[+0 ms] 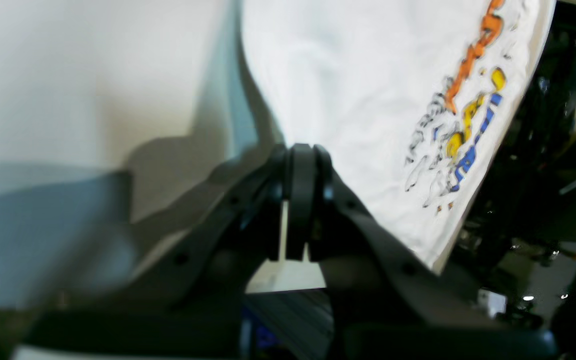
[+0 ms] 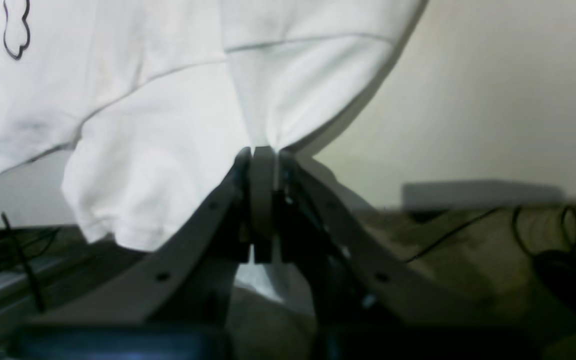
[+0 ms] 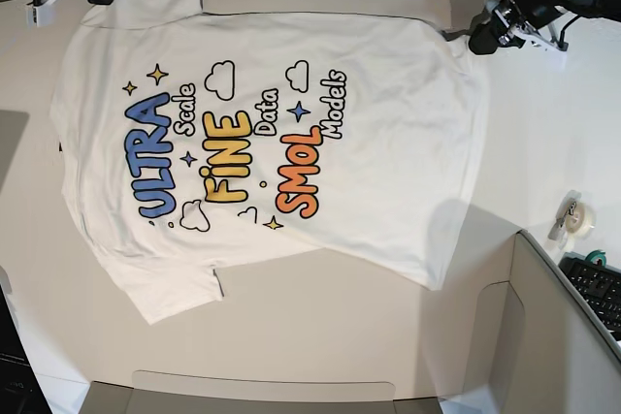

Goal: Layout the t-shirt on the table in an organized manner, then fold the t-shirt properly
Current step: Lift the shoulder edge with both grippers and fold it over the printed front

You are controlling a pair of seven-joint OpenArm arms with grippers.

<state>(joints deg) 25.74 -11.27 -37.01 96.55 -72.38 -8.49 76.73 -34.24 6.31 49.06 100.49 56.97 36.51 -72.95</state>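
- The t-shirt lies spread print-up on the white table, taking up the left and middle of the base view.
- Its long axis runs across that view: the neck and sleeves are toward the left, the hem toward the right, so the lettering reads sideways.
- One sleeve sticks out on the near side; the other, at the far left corner, is folded up near the table's far edge.
- The hem runs slightly slanted, its far corner reaching further right than its near corner.
- The left gripper is clenched on the far hem corner, at the top right of the base view; cloth rises from between its jaws in the wrist view.
- The right gripper is clenched on the cloth at the far sleeve, at the top left of the base view.
- Both grips sit close to the table's far edge, with darkness beyond it.
- Bare tabletop lies open to the right of the hem and along the near side, below the shirt.
- A grey panel closes off the near right corner, with a tape roll and a keyboard just beside it.
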